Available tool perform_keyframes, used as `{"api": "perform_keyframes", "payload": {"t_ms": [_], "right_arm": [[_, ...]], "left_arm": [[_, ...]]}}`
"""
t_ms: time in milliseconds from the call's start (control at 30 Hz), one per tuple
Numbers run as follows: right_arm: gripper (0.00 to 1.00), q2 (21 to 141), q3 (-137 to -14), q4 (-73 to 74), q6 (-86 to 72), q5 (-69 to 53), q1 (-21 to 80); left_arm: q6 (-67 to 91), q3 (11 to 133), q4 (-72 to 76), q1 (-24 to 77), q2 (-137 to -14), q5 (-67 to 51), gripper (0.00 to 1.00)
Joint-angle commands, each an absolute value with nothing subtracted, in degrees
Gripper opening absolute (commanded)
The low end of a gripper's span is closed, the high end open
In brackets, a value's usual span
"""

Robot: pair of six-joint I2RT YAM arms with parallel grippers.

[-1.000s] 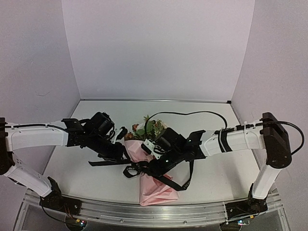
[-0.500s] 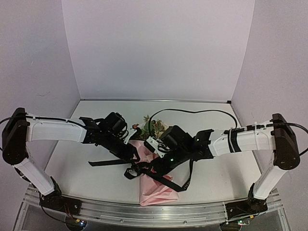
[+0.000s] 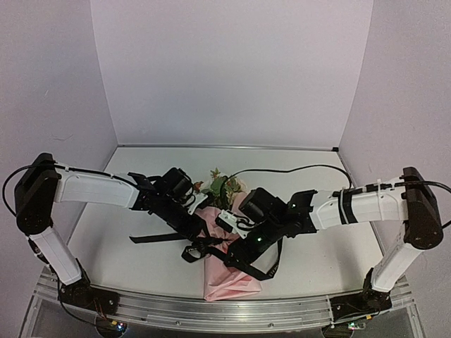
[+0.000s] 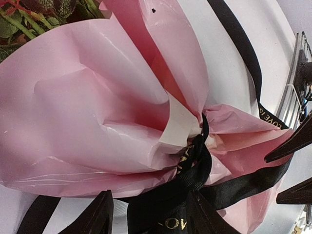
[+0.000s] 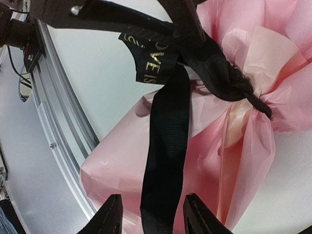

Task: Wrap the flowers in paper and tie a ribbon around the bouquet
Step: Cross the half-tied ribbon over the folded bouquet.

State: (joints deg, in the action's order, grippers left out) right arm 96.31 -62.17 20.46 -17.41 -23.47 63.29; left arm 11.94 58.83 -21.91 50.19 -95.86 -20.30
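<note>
Black ribbon (image 5: 165,126) is lying loose between half-parted left tool (image 4: 148,195) and right tool (image 5: 153,196), neither gripping; either one snagging it is risking untying the bouquet (image 4: 87,107).

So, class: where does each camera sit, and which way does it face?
Top external: above and behind the arm bases, looking down on the table; left arm and right arm meet at the bouquet.
Left wrist: on the left arm, facing the ribbon; left hand at the bottom edge.
Right wrist: on the right arm, facing the ribbon; right hand at the bottom edge.
Shared: both wrist views show the ribbon's knot on the paper.
</note>
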Motion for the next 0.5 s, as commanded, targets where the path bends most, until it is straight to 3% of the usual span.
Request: {"api": "perform_keyframes", "payload": {"t_ms": [0, 467], "right_arm": [[0.41, 93.97, -61.99, 22.29, -16.26, -24.57, 63.37], [0.40, 94.12, -61.84, 22.41, -16.46, -24.45, 63.40]], "left_arm": [[10.36, 60.79, -20.82, 50.19, -96.51, -21.85, 0.53], [9.41, 55.64, -20.94, 50.59, -91.18, -20.69, 0.55]]}}
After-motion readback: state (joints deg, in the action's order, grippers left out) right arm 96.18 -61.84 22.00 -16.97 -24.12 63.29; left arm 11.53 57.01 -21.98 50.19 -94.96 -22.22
